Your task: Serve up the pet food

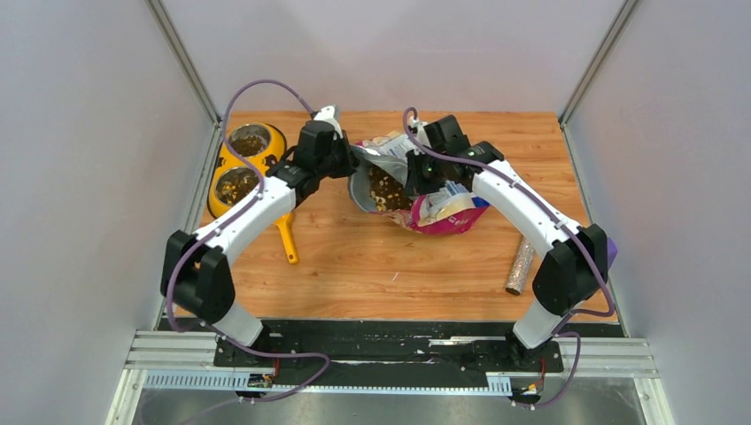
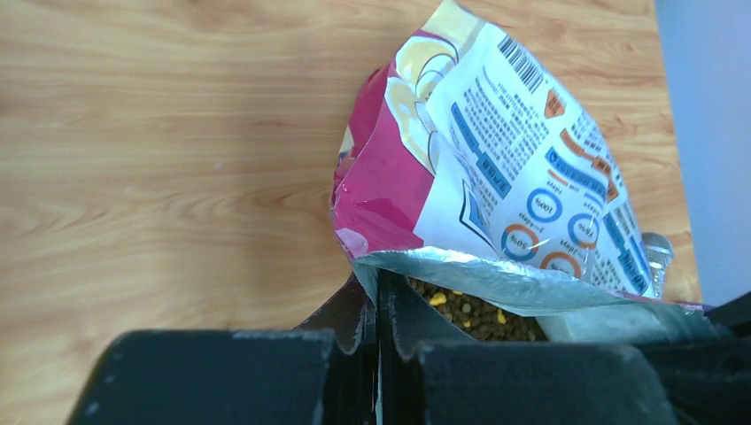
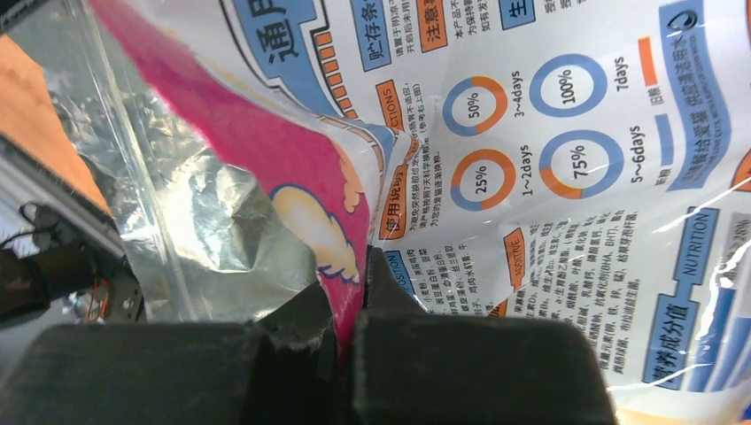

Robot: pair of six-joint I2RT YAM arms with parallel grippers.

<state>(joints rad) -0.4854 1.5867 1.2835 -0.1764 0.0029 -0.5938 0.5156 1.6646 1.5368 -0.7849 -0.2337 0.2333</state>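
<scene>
- Bag (image 1: 447, 212): glossy, crinkled film, pink and printed white outside, silver foil inside. It is held up between both pincers above the wooden table (image 1: 354, 266), with its open mouth toward the left pincer (image 2: 376, 297).
- Left pincer: pressed together on the foil rim.
- Right pincer (image 3: 361, 274): pinching the pink edge.
- Kibble (image 2: 478, 314): small brown pellets just beyond the left tips.

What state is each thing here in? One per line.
Cat food bag, open, kibble visible inside.
Left end effector, shut on the bag's rim.
Right end effector, shut on the bag.
Yellow double bowl, both cups hold kibble.
Yellow scoop, lying flat, unheld.
Speckled tube, lying flat.
</scene>
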